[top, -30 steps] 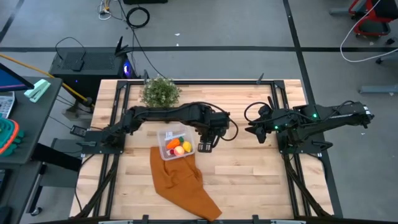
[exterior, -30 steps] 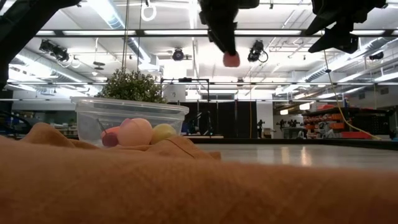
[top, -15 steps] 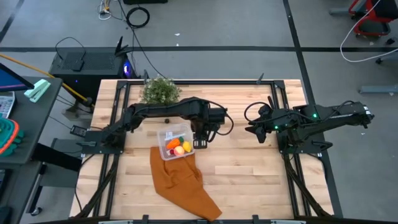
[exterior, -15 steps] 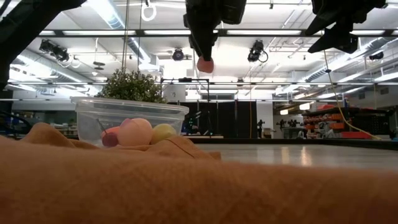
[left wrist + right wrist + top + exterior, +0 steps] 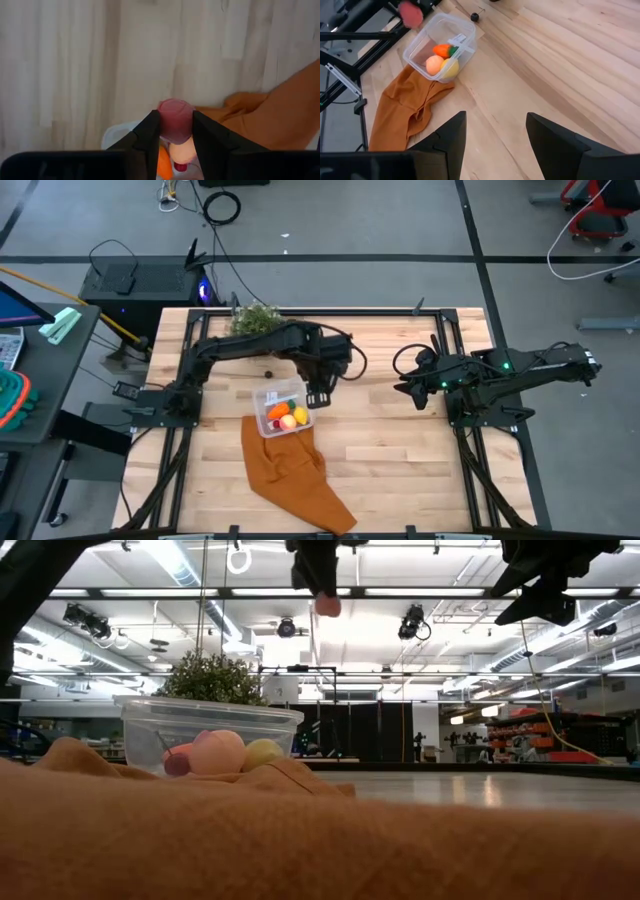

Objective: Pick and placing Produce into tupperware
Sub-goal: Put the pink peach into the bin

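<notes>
The clear tupperware (image 5: pixel 282 408) stands on the wooden table at the far end of a rust-orange cloth (image 5: pixel 295 475). In it lie an orange carrot (image 5: pixel 441 50), a peach ball (image 5: pixel 434 64) and a yellow lemon (image 5: pixel 450 67). My left gripper (image 5: pixel 318 395) hangs high above the table by the box's right side, shut on a small pink-red piece of produce (image 5: pixel 176 121); the low view also shows that pink-red piece (image 5: pixel 327 605). My right gripper (image 5: pixel 495 135) waits open at the table's right, nothing between its fingers. My left gripper pinches the small pink-red piece by two opposite sides (image 5: pixel 163 125) between its two fingers (image 5: pixel 150 131). The fingers point steeply down from above. The piece sticks out beyond the fingertips (image 5: pixel 327 606) and hangs clear of table and box.
A bushy green potted plant (image 5: pixel 255 320) stands at the table's far edge, left of centre. A small black object (image 5: pixel 267 371) lies on the wood just beyond the box. Bare wood (image 5: pixel 400 460) spreads over the table's right and near parts.
My left gripper has carried the pink-red piece up and toward the table's far edge, drifting left toward the tupperware, and has rolled about its own axis. It has kept its hold on the piece.
</notes>
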Motion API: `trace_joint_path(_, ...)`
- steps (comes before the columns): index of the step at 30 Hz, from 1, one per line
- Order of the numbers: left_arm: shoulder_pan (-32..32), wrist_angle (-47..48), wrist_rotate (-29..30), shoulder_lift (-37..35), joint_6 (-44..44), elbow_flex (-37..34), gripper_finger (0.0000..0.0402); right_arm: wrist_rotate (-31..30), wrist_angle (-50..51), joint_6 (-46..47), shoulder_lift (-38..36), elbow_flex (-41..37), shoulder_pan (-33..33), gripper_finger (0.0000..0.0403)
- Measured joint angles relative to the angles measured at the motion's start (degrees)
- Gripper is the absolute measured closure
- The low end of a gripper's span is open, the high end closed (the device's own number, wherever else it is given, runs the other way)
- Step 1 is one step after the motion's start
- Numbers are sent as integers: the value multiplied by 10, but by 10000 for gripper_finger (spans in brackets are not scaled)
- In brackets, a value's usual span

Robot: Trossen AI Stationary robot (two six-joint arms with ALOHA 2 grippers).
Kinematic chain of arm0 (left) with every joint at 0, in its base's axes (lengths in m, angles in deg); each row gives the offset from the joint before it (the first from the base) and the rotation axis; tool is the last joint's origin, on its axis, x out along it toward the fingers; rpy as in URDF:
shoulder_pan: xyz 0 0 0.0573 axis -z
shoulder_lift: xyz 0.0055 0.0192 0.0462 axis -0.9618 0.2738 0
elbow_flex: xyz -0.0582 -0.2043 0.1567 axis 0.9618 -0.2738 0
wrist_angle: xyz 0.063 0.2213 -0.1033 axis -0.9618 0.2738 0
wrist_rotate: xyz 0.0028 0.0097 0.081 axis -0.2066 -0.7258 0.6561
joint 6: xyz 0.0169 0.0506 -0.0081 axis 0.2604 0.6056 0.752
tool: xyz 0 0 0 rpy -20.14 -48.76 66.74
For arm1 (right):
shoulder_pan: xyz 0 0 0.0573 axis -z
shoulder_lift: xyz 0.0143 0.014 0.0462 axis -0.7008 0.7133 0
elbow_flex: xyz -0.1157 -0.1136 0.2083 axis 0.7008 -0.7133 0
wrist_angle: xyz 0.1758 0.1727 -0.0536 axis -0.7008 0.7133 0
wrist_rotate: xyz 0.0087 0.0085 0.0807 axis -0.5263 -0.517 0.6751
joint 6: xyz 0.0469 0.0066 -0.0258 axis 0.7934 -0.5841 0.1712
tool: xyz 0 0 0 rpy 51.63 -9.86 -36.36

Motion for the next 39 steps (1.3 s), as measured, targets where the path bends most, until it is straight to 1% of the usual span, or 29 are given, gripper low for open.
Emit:
trace_joint_path(3, -8, -2, 2, -17, -11, -15, 295, -5, 0, -2, 0, 0, 0, 229)
trace_joint_path(6, -11, 13, 3, -38, -12, -63, 293, -5, -1, -2, 0, 0, 0, 229)
trace_joint_path(10, -6, -32, -3, -99, -29, -179, 291, -5, -4, -3, 0, 0, 0, 229)
trace_joint_path(17, -1, -231, -11, -234, -117, -431, 294, -8, -5, -4, 0, 0, 2, 229)
trace_joint_path(22, 4, -261, -10, -283, -133, -553, 293, -8, -6, -4, 0, 0, 13, 229)
trace_joint_path(28, 3, -335, -11, -304, -124, -644, 292, -8, -16, 4, 0, 0, 20, 229)
trace_joint_path(31, 0, -379, -11, -304, -117, -675, 292, -8, -18, 6, 0, 0, 20, 229)
trace_joint_path(39, -38, -386, -10, -316, -111, -753, 292, -8, -21, 12, 0, 0, 20, 229)
